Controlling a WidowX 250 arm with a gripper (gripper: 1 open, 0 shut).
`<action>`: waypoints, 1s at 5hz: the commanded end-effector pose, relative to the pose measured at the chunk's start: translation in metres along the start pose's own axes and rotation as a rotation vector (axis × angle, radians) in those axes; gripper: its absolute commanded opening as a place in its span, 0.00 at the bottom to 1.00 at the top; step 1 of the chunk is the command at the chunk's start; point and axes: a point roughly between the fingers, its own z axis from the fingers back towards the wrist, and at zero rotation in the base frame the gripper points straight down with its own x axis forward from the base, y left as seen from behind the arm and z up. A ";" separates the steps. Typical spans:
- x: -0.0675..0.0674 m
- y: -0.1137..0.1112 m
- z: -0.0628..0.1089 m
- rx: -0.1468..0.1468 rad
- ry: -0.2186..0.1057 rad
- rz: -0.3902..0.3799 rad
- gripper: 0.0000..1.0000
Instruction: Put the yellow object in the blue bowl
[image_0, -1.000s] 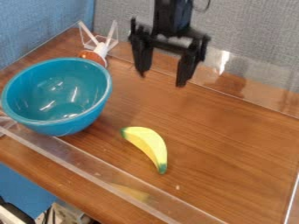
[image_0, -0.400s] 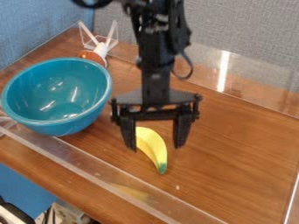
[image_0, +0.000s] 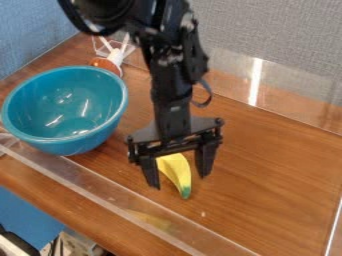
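Surface: wooden table (image_0: 267, 150), glossy brown, with a clear plastic wall along its near and far edges.
Blue bowl (image_0: 60, 108): upright near the left edge, teal, hollow showing nothing inside.
Arm: black, reaching down over the middle of the table.
Gripper (image_0: 174, 170): pointing down, jaws spread wide, one finger on each side of the banana; nothing clamped.
Yellow object (image_0: 178, 172): banana toy lying flat toward the near edge, right of the bowl and apart from it.
Orange-and-white item (image_0: 110, 58): behind the bowl, by the far-left corner.
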 end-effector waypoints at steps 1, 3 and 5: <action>0.008 -0.002 -0.006 -0.034 -0.025 0.088 1.00; 0.018 -0.003 -0.019 -0.052 -0.049 0.187 1.00; 0.026 -0.005 -0.023 -0.061 -0.087 0.207 1.00</action>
